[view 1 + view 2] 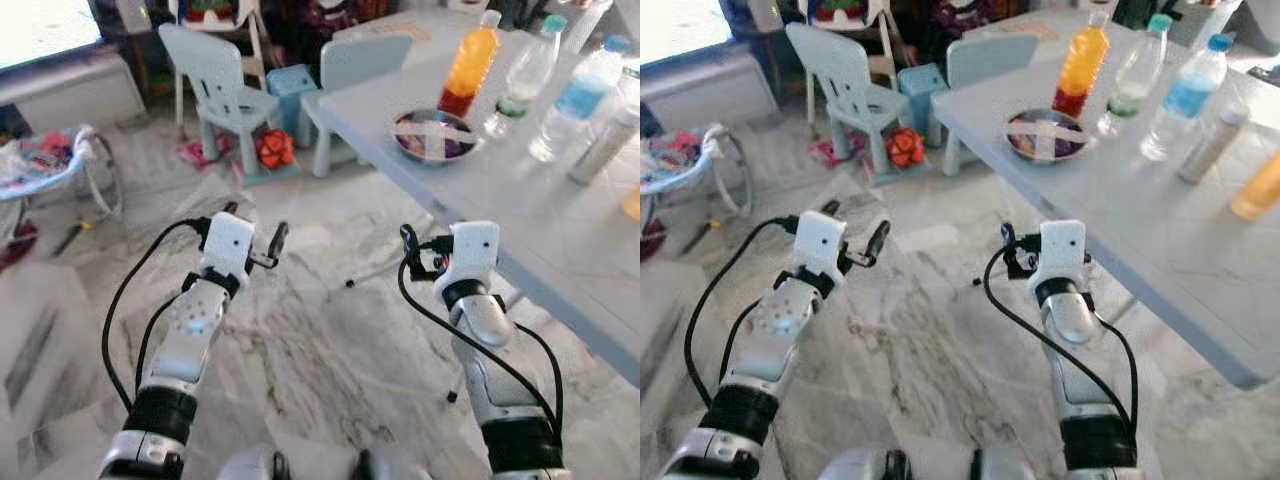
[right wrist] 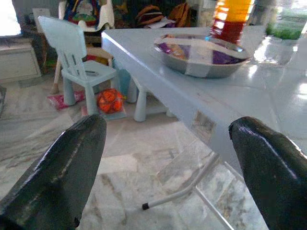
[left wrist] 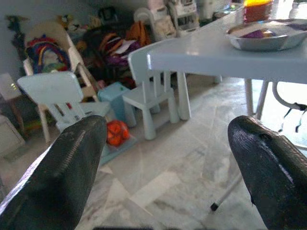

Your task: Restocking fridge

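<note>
On the pale blue table (image 1: pixel 545 225) to my right stand an orange juice bottle (image 1: pixel 470 65), a clear bottle with a green label (image 1: pixel 520 85), a water bottle with a blue label (image 1: pixel 582 95) and a silver cylinder (image 1: pixel 603 145). A metal bowl (image 1: pixel 433 135) sits near the table's edge. My left gripper (image 1: pixel 255 225) hangs open over the marble floor, nothing between its fingers. My right gripper (image 1: pixel 412 255) is open too, just short of the table's edge and higher than its top. The right wrist view looks along the table top to the bowl (image 2: pixel 201 50) and the orange bottle (image 2: pixel 232 19).
Two small pale blue chairs (image 1: pixel 225 85) (image 1: pixel 365 60), a blue stool (image 1: pixel 290 85) and an orange ball (image 1: pixel 273 148) stand beyond the floor ahead. A baby bouncer (image 1: pixel 50 165) sits at the left. A table leg (image 1: pixel 395 265) slants down to the floor between my arms.
</note>
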Controlling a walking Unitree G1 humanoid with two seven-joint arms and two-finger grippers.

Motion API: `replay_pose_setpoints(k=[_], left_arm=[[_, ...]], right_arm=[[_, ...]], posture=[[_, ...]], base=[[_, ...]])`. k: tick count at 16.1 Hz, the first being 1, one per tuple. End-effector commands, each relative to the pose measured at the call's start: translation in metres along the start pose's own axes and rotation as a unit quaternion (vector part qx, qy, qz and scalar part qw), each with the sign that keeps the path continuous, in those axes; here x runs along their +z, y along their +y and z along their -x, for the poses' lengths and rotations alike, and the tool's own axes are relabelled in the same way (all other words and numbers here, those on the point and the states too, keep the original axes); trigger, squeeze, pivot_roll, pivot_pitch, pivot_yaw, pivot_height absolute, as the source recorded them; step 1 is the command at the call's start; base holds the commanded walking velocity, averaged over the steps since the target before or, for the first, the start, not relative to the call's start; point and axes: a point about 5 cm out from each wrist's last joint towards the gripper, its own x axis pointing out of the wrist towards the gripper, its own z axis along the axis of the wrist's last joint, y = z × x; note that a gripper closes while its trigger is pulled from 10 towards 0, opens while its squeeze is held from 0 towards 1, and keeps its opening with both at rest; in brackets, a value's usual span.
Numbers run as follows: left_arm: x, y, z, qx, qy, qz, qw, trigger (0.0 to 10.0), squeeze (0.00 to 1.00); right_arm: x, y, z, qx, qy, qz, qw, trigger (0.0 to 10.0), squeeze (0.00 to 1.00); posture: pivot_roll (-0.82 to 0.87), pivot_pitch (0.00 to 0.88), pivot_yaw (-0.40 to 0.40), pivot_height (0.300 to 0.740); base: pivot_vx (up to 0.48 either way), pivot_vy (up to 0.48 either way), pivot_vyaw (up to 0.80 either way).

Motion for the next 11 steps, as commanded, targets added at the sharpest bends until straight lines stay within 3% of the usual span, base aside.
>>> replay_pose_setpoints(k=[1, 3, 11], left_arm=[[0.0005, -0.0065, -0.0014, -0.009, -0.001, -0.003, 1.0, 10.0, 0.0], [0.0037, -0.0105, -0.0004, -0.029, -0.018, -0.02, 0.999, 10.0, 0.0], [0.0024, -0.016, 0.0019, -0.041, -0.019, -0.037, 0.998, 10.0, 0.0]], right_arm=[[-0.0003, -0.0052, 0.0009, -0.005, 0.0, 0.001, 1.0, 10.0, 0.0], [-0.0001, -0.0049, 0.001, -0.003, -0.002, 0.002, 1.0, 10.0, 0.0], [0.0034, -0.0108, -0.005, -0.012, -0.005, -0.002, 1.0, 10.0, 0.0]], posture=[[0.01, 0.095, -0.001, 0.74], [0.01, 0.092, -0.003, 0.74], [0.02, 0.093, -0.002, 0.74]], base=[[0.27, 0.398, 0.0], [0.343, 0.321, 0.0], [0.459, 0.0, 0.0]])
